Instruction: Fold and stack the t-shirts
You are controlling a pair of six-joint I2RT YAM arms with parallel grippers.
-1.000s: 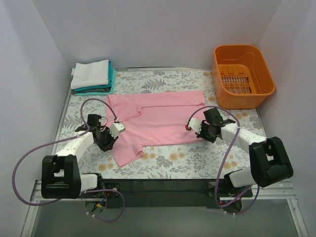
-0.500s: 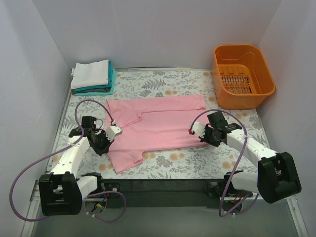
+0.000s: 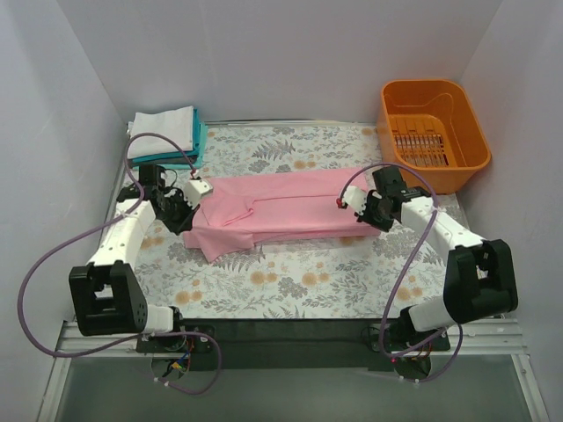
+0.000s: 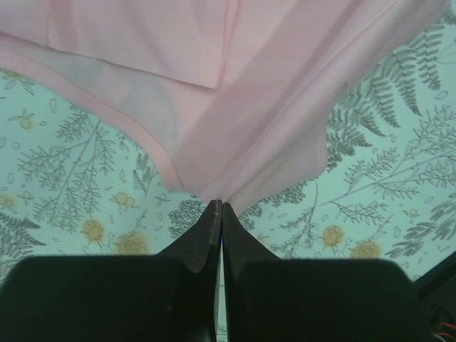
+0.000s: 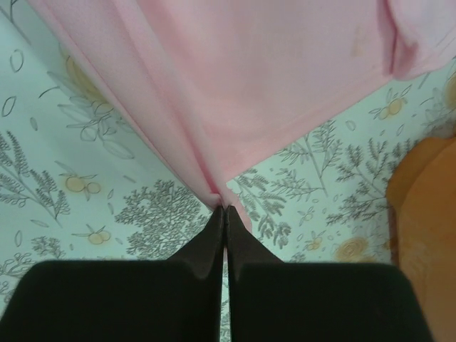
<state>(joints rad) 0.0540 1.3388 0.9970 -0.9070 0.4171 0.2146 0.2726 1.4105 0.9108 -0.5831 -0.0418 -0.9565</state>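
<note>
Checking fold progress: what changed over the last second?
The left gripper and right gripper carried the near edge of the pink t-shirt away from the bases, folding it into a narrower band. Both stayed shut on it. White t-shirt, teal t-shirt, orange basket unmoved.

A surface covered in a pale cloth printed with grey ferns and yellow-orange flowers fills the middle. Plain white walls close it in: a back wall at the surface's far edge, a left wall and a right wall along its sides. An orange plastic basket with a slotted bottom sits at the surface's far right corner. A black strip runs along the surface's near edge, a dull grey-green area beyond that. Light is soft and even, shadows faint
</note>
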